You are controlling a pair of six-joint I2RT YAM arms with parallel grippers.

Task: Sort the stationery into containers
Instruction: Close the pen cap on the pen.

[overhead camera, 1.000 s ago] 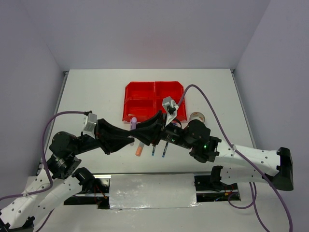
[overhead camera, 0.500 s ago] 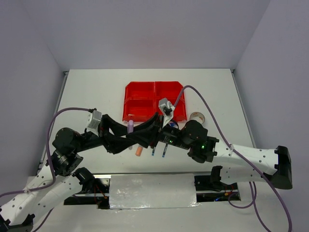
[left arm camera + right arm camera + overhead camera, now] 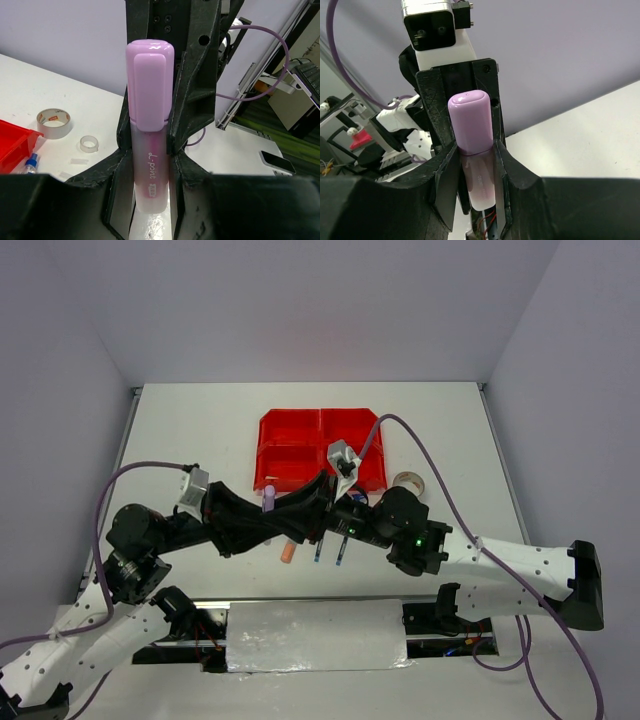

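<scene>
My left hand [image 3: 150, 172] was closed narrow on the pink highlighter [image 3: 149, 115], with a finger pressed to each side of the lower barrel. My right hand [image 3: 476, 167] was closed on the same highlighter from the opposite side, also narrow, its fingers against the barrel just under the cap. The two hands met tip to tip with the highlighter clamped between them, upright, cap on top. The printed lettering on the barrel faced my left wrist camera.

The highlighter was in the air above the worktop [image 3: 200, 440], just on the near side of the red bins [image 3: 290, 430], by their near left corner. It was not in any bin. The bins sat as a two-by-two block mid worktop.

Under my arms on the worktop lay an orange highlighter [image 3: 288, 552], only its end showing. Two blue pens [image 3: 318, 548] lay just right of it, side by side, their far ends hidden by my right arm.

A tape roll [image 3: 408, 481] lay flat right of the bins, near their near right corner. My left wrist view also showed a smaller clear roll [image 3: 89, 144] near it, not touching. The glue tube [image 3: 31, 162], blue cap, lay right by a bin corner. I could not tell whether it touched the bin.
</scene>
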